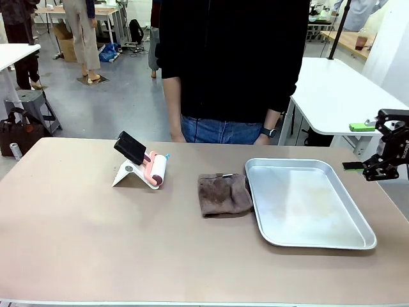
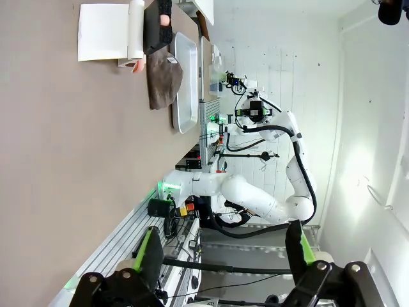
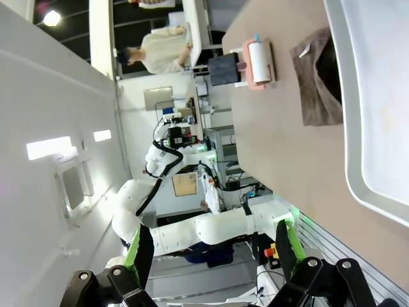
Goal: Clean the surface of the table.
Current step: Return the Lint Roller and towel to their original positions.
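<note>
A tan desk (image 1: 96, 243) spans the foreground, a person in a dark top standing at its far edge. On it, a shiny metal tray (image 1: 307, 201) serves as anchor: a crumpled brown cloth (image 1: 223, 194) touches the tray's left rim, and a lint roller (image 1: 156, 169) on a white stand (image 1: 128, 174) sits well left of the tray. The right end effector (image 1: 377, 167) hovers off the desk beyond the tray's right side, fingers spread wide; the left end effector (image 2: 227, 256) is likewise spread wide, holding nothing
</note>
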